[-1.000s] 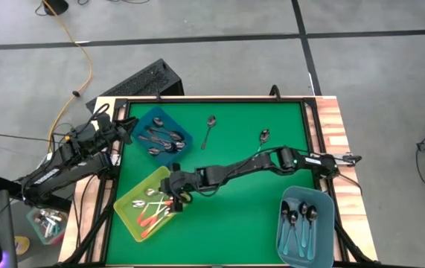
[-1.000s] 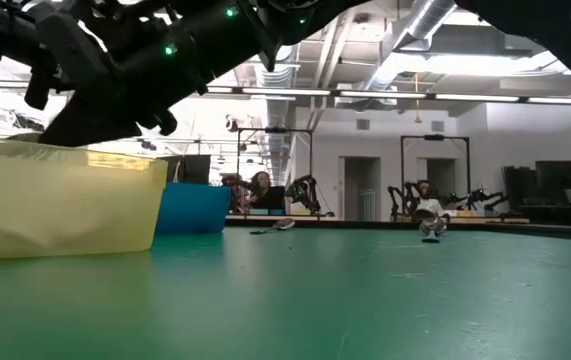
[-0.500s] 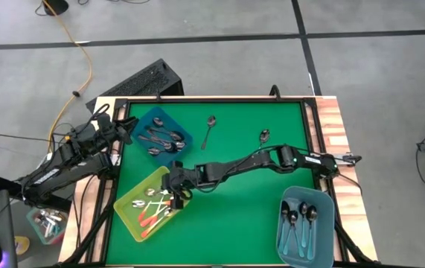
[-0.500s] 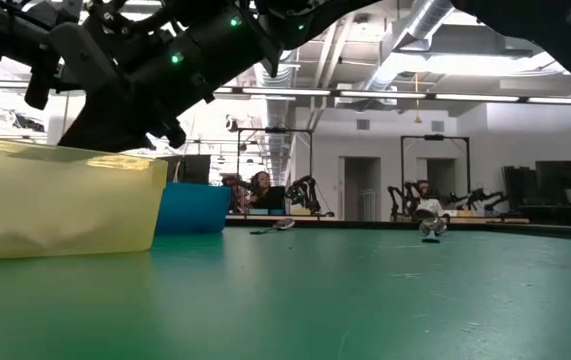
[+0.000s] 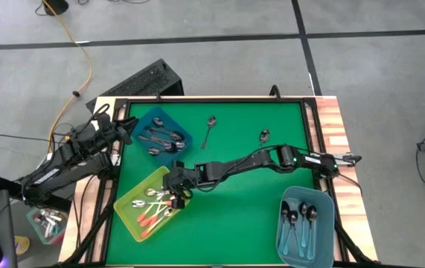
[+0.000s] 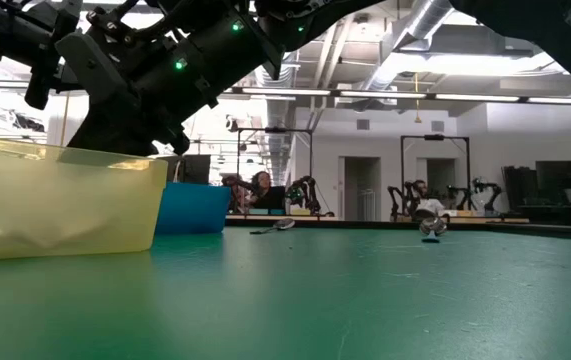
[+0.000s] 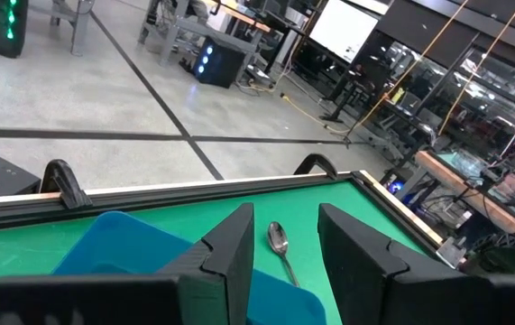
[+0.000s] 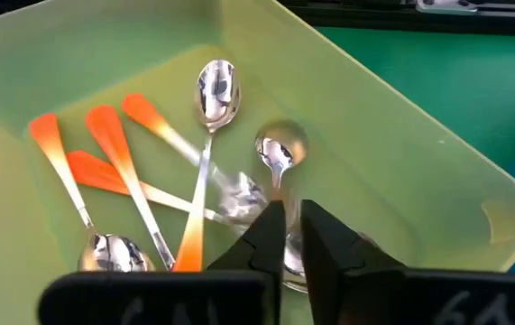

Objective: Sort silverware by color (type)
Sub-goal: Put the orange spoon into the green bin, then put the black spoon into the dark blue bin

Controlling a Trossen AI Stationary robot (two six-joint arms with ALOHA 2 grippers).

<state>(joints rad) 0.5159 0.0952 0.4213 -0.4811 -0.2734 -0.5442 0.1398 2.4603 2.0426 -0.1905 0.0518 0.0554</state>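
The surface point(image 5: 234, 216) was a green mat framed by a dark rail, with wood strips at its sides, standing on a grey concrete floor crossed by dark lines; the low view looked across it into a workshop with other robot rigs and a seated person point(image 6: 261, 187) far behind. Three plastic bins sat on it: a translucent yellow bin point(image 5: 126, 210) near the front left, a dark blue bin point(image 5: 184, 136) at the back left, and a pale blue bin point(image 5: 324, 238) at the front right corner. The yellow bin held shiny orange-handled spoons point(image 8: 117, 171), lying crossed over each other. The dark blue bin held dark grey spoons point(image 5: 160, 140); the pale blue bin held teal-handled spoons point(image 5: 298, 223). Two loose spoons lay well apart on open mat near the back edge: one point(image 5: 210, 130) left of centre, one point(image 5: 263, 135) to its right. The right gripper point(image 8: 285, 236) hung inside the yellow bin, fingers parted slightly around the handle of one spoon point(image 8: 279, 152) whose bowl showed just beyond the tips. The left gripper point(image 7: 284, 262) waited over the dark blue bin's edge, fingers apart and holding nothing. The middle and front of the mat lay open.
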